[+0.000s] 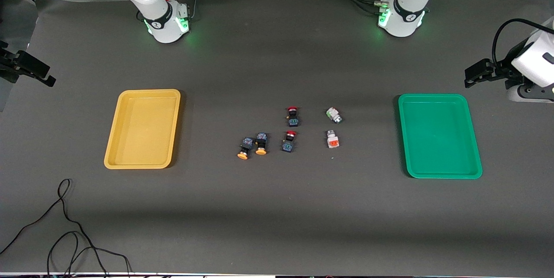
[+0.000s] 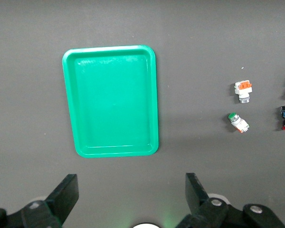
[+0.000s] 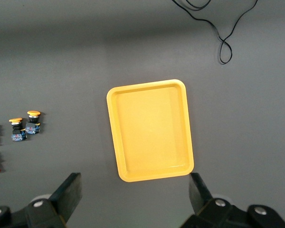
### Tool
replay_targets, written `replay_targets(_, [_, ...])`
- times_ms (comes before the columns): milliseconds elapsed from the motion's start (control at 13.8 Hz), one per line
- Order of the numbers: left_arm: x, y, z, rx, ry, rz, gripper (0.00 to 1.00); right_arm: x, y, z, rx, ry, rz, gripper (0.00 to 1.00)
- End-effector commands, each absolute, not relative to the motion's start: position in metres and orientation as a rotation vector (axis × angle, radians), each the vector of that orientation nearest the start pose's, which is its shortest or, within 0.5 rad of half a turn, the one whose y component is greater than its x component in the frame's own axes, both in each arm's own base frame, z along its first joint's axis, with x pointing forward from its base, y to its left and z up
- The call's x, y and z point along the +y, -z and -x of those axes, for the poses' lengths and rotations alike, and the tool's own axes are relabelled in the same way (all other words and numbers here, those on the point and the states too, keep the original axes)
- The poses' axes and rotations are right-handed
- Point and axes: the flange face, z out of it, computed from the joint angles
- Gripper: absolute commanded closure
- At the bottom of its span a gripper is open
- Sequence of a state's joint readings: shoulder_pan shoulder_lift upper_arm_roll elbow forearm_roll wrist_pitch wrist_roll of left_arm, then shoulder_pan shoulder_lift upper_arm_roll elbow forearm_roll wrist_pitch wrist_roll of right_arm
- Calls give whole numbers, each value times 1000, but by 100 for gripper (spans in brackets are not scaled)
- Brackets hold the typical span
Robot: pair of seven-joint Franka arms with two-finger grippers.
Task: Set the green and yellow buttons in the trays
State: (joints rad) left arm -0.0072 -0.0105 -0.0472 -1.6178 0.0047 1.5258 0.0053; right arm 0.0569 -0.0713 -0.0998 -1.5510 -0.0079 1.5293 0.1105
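The yellow tray lies toward the right arm's end of the table and the green tray toward the left arm's end; both are empty. Between them lie two yellow-capped buttons, a green-marked white button and an orange-marked white button. My left gripper hangs open and empty, high beside the green tray. My right gripper hangs open and empty, high beside the yellow tray. In the wrist views the left gripper and the right gripper hold nothing.
Two red-capped dark switches lie between the yellow-capped and the white buttons. A black cable loops on the table nearer the front camera than the yellow tray. Both arm bases stand along the table's edge farthest from the front camera.
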Motion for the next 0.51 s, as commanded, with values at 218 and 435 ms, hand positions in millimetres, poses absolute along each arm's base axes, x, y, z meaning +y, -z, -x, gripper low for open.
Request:
replay_targets(218, [-28, -608, -546, 113, -120, 3130, 0, -23, -671, -530, 214, 73, 3115, 0])
replay_targets(435, [-28, -608, -546, 113, -120, 3130, 0, -21, -666, -537, 184, 88, 3119, 0])
